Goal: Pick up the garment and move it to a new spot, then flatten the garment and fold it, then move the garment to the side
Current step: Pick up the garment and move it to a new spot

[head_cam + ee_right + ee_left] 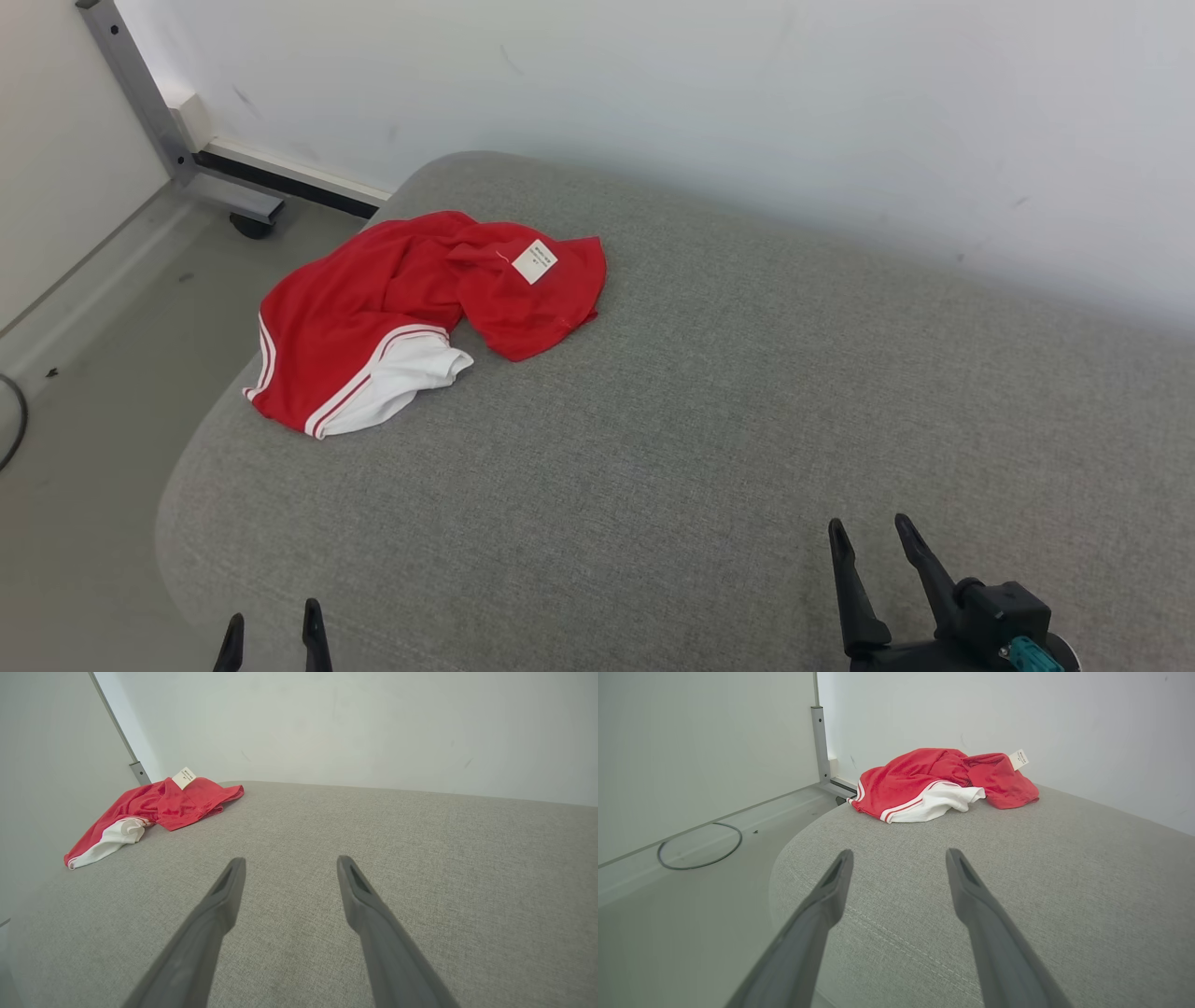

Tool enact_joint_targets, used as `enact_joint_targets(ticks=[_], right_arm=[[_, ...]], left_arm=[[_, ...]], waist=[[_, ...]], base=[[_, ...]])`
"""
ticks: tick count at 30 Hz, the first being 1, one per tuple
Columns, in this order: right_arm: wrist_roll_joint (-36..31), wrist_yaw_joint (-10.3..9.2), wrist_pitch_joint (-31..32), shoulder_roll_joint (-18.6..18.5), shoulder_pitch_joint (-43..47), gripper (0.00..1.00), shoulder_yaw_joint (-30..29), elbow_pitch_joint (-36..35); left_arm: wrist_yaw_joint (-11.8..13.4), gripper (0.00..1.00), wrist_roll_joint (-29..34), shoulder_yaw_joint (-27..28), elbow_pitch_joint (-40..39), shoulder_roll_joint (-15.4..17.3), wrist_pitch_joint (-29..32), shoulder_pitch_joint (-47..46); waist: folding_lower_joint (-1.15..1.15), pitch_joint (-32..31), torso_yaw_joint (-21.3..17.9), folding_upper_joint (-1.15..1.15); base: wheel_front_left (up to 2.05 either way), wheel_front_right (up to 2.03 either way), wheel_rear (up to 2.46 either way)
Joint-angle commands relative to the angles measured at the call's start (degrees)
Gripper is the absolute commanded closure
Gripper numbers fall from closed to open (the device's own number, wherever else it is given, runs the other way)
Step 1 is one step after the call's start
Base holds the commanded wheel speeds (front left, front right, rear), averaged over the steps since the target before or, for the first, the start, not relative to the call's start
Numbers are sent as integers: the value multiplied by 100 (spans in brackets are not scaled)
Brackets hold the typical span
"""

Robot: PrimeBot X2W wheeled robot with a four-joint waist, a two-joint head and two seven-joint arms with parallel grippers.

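Over on the far left, bare floor (103,373) and a metal frame leg (140,93) ran along the wall, and right beside them sat the garment (411,308): red shorts with white trim, bunched up on the far-left part of the padded grey surface (700,420), its striped hem lying right at the rounded edge. A white label (534,260) was showing on top, so the fabric looked turned over on itself, which I'd say is why a lift and relocation had to come before any flattening. Lower down, the left gripper (273,611) hung at the near edge, fingers spread wide and holding nothing, aimed at the heap but well apart from it. Across the broad empty middle, likely the roomy spot for spreading the shorts, the right gripper (868,523) hovered low at the near right, jaws equally wide and empty, well apart from the cloth. Both looked poised for a first reach; the pick-up had not yet begun.
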Motion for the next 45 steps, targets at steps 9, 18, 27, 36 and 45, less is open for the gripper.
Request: enact_joint_targets(ticks=[9,18,27,36,45], right_arm=[[-245,-16,197,15,-48,0,-4,-317],[-518,-16,564,-87,-387,0,297,-835],[-598,-15,879,-285,-558,0,418,-1550],[-612,-15,985,-315,-410,0,446,-2180],[-665,-15,1106,-303,-341,0,420,-2724]], left_arm=[[-231,0,-321,73,589,-6,-20,-1163],[-360,0,-926,510,2012,257,107,-3153],[-412,0,-1670,1048,3419,1038,934,-5038],[-183,0,-1834,1261,4322,1836,1679,-5812],[439,0,-1911,1297,5090,1955,2333,-6403]], waist=[[0,338,22,0],[0,1288,-639,0],[0,2371,-1537,0],[0,2837,-2308,0],[0,3357,-2487,0]], base=[[0,0,0],[0,0,0],[0,0,0],[0,0,0],[0,0,0]])
